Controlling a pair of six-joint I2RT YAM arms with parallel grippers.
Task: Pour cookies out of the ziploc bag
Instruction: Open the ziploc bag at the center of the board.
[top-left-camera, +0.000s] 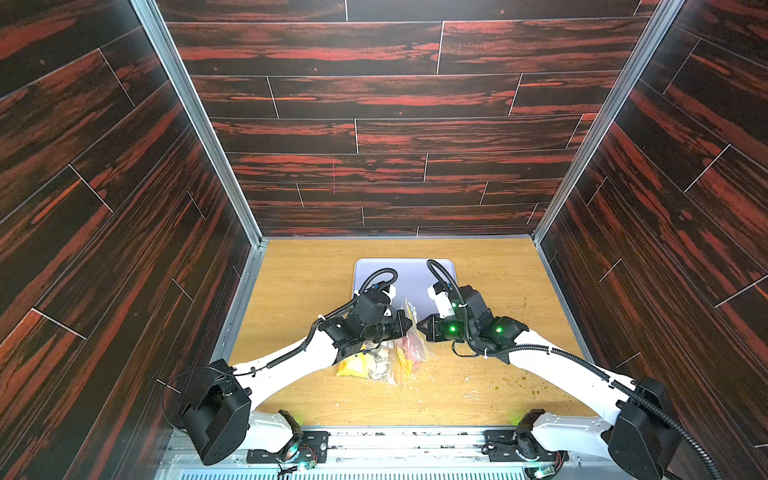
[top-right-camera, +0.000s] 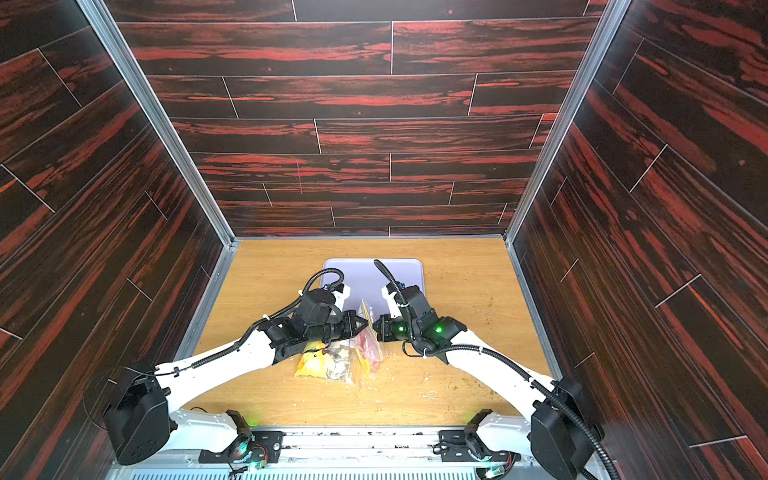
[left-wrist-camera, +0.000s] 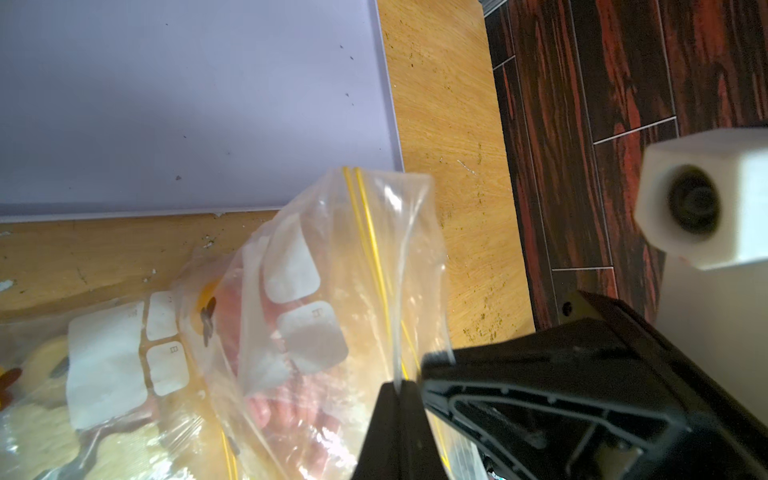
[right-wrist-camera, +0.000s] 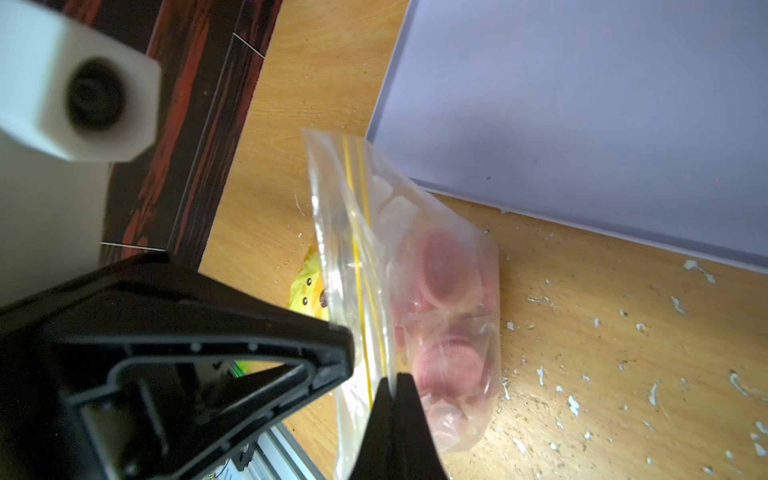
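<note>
The ziploc bag stands mouth-up, left gripper and right gripper pinching it (pink cookies low inside).

Both arms reached inward, grippers tip to tip at mid-scene.
The left arm ran from the near left and the right arm from the near right, forearms angled far and inward. The left gripper and right gripper faced each other, tips nearly touching; each had its jaws pressed flat together, pinching the ziploc bag at its top edge.
</note>
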